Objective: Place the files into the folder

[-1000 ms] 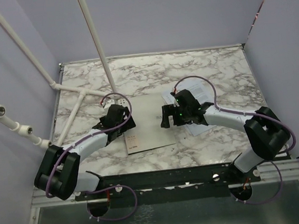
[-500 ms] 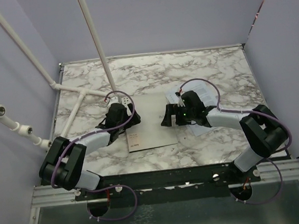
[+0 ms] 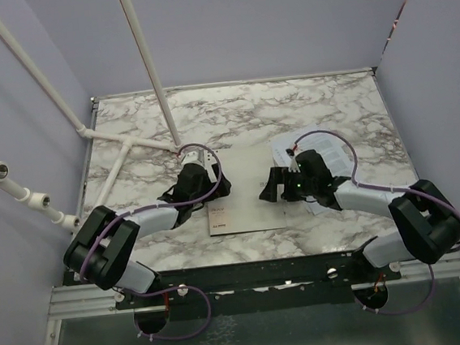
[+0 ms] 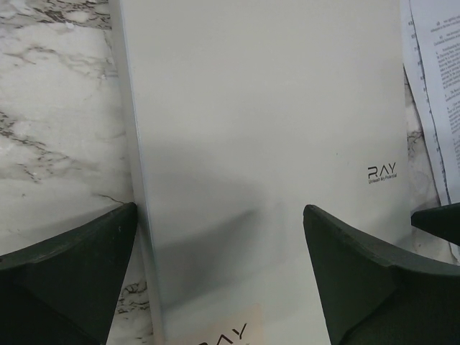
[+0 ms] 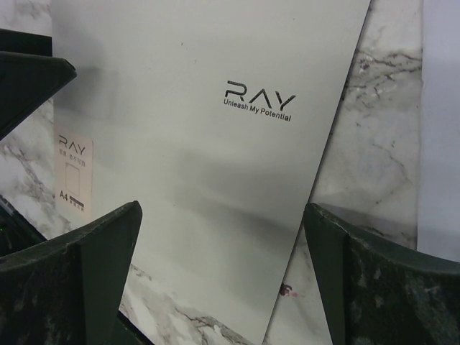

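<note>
Both grippers are shown with jaws spread wide, and nothing is pinched by either. The left gripper (image 4: 219,287) is set astride one long edge of the folder (image 3: 244,195): in its wrist view one finger is seen over the marble table (image 3: 289,110) and the other over the grey cover. The right gripper (image 5: 223,277) is set likewise at the opposite long edge, with one finger above the cover and one above bare marble. Whether any fingertip touches the cover cannot be told.

The folder is laid flat and closed near the middle of the table, grey side up, with its reddish label (image 5: 74,172) at the near left corner and the printed logo (image 5: 259,97) further to the right. The files (image 3: 334,150) are found on the marble just beside the folder's right edge, outside it and partly hidden under the right arm. No sheet has yet been put inside.

This placement is judged to be preparation for opening. The cover must be lifted before the sheets can go in, and an edge taken between open jaws can be caught on one side and steadied on the other. Which edge is the spine cannot be made out.

Both arms are reached forward low over the table. The elbows are set out to the sides and the forearms turned inward, so that the wrists are faced toward each other across the folder, fingers tipped down toward the surface.
</note>
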`<state>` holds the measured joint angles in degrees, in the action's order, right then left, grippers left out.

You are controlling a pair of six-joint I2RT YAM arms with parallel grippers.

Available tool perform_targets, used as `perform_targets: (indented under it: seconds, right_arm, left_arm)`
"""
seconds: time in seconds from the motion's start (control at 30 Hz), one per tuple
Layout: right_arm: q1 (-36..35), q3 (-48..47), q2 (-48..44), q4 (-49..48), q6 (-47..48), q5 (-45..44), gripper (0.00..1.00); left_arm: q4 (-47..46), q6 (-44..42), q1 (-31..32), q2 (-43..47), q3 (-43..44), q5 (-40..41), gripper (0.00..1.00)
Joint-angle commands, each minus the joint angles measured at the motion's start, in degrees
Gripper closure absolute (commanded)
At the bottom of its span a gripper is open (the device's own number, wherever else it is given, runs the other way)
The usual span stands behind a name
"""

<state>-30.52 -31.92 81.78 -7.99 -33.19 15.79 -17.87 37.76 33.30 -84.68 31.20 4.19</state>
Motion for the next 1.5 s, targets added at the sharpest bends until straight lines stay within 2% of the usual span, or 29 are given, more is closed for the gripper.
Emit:
perform_targets:
  seconds: [0.0, 0.3, 0.6, 0.8, 1.03, 1.27, 1.47]
  right_arm:
    - [-0.1, 5.2, -3.0, 2.5, -2.3, 0.5, 0.0]
    - [0.0, 9.2, -8.4, -4.4, -6.0, 5.8, 0.01]
    - [-0.1, 12.9, -15.2, -13.7, -11.7, 13.6, 0.02]
    - [0.0, 14.3, -20.3, -17.0, -14.7, 14.1, 0.02]
    - [0.0, 15.2, -21.6, -20.2, -17.1, 13.6, 0.02]
    - [-0.1, 16.9, -21.5, -30.3, -21.3, 15.0, 0.02]
    - [0.0, 18.6, -20.1, -38.9, -24.9, 15.9, 0.02]
  left_arm:
    - [3.3, 3.4, 2.4, 1.0, -3.2, -4.2, 0.01]
    - [4.7, 7.6, 2.4, 4.9, -6.5, -5.7, 0.01]
    - [3.7, 8.7, 2.3, 4.7, -8.1, -6.3, 0.01]
    - [3.4, 9.6, 2.3, 5.3, -9.0, -5.7, 0.01]
    - [2.8, 11.1, 2.3, 5.6, -9.8, -5.9, 0.01]
    - [-3.0, 15.2, 2.3, 7.7, -12.6, -8.7, 0.01]
    - [-4.8, 16.7, 2.2, 13.0, -13.7, -9.0, 0.01]
